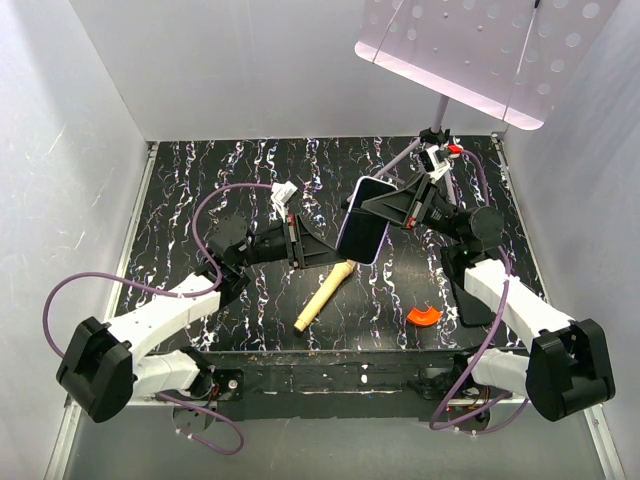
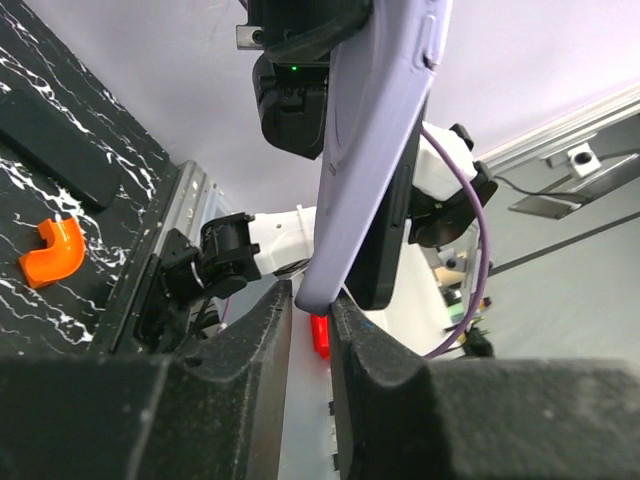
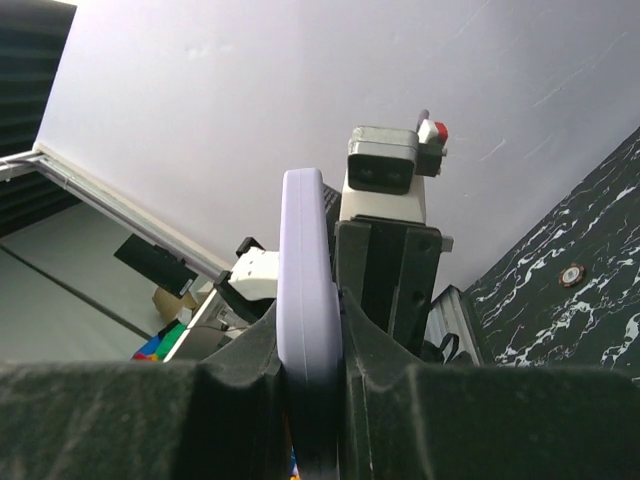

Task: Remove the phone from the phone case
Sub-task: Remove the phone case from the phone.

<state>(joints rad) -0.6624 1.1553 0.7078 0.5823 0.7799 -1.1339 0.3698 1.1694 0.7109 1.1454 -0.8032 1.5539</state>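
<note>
The phone case (image 1: 372, 258) is a lavender shell held upright in the air above the middle of the table, with the phone (image 1: 361, 226) showing its dark screen inside it. My right gripper (image 1: 372, 203) is shut on the case's upper part from the right; the right wrist view shows the lavender edge (image 3: 308, 330) squeezed between both fingers. My left gripper (image 1: 333, 251) comes in from the left. In the left wrist view the case's lower corner (image 2: 318, 290) is pinched between the fingertips. There the phone's black edge (image 2: 392, 235) stands slightly apart from the case (image 2: 375, 130).
A beige wooden peg (image 1: 322, 296) lies on the dark marbled table (image 1: 230, 180) below the phone. An orange curved piece (image 1: 422, 316) (image 2: 52, 250) lies near the front right. A dull black flat rectangle (image 2: 55, 150) lies beside it. White walls enclose the table; a perforated panel (image 1: 480, 50) hangs at the back right.
</note>
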